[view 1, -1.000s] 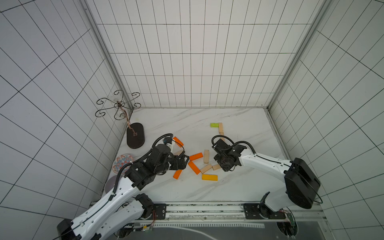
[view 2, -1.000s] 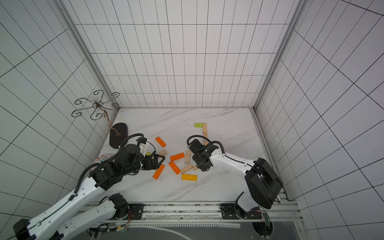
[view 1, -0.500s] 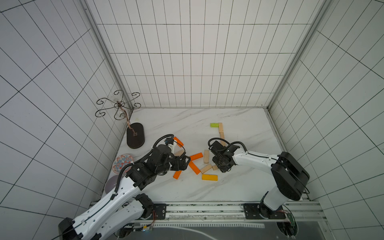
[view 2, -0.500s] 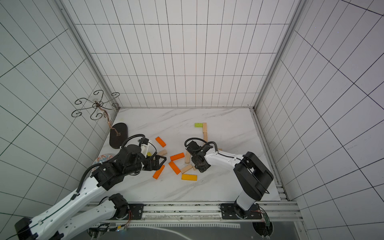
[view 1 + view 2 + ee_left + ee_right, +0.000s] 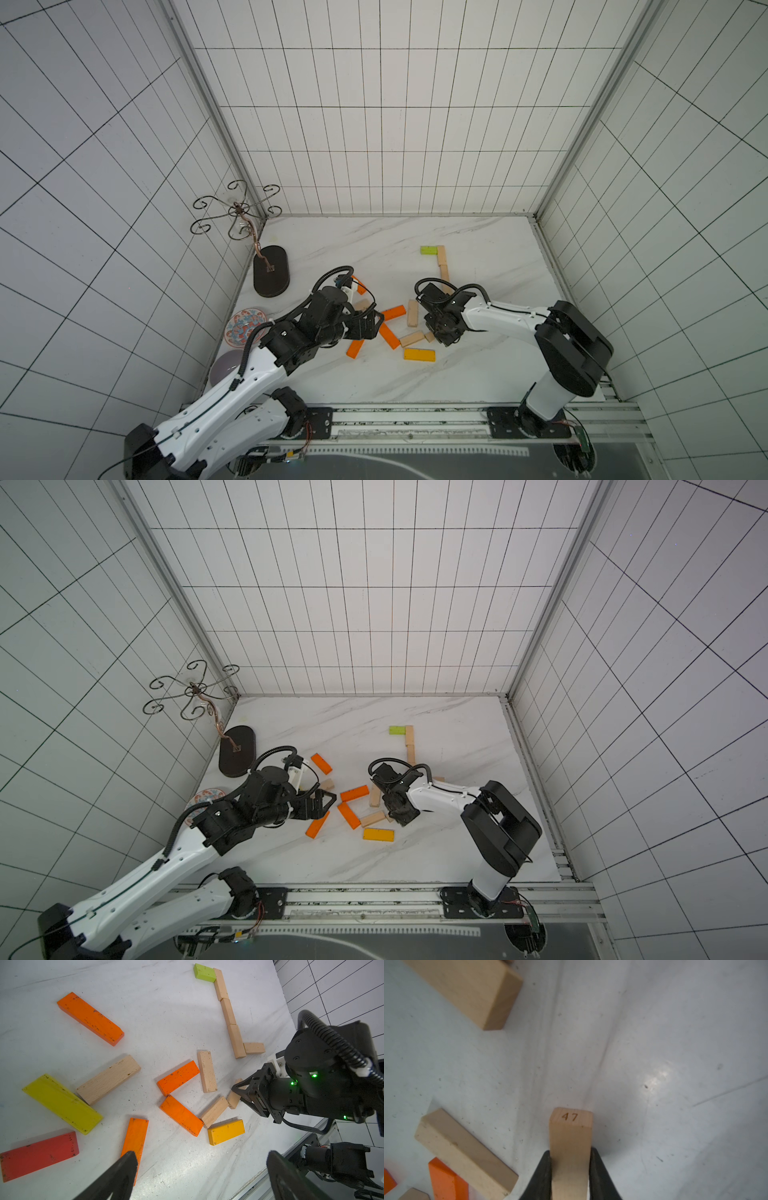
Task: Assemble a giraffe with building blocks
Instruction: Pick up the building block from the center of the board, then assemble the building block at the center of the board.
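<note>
The building blocks lie scattered mid-table: orange ones, a yellow-orange one and pale ones. Farther back, a lime green block caps a row of pale blocks. My right gripper is shut on a small pale block marked 47, low at the cluster's right edge. My left gripper is open and holds nothing, hovering over the cluster's left side above an orange block. A red block and a yellow block show in the left wrist view.
A dark oval stand base carrying a curled wire stand sits at the back left. A round patterned plate and a grey dish lie along the left wall. Tiled walls close three sides; a metal rail runs along the front.
My right gripper has closed on the small pale block at the cluster's right edge, its arm having drawn in a little. The left arm has hardly moved and stays open.
</note>
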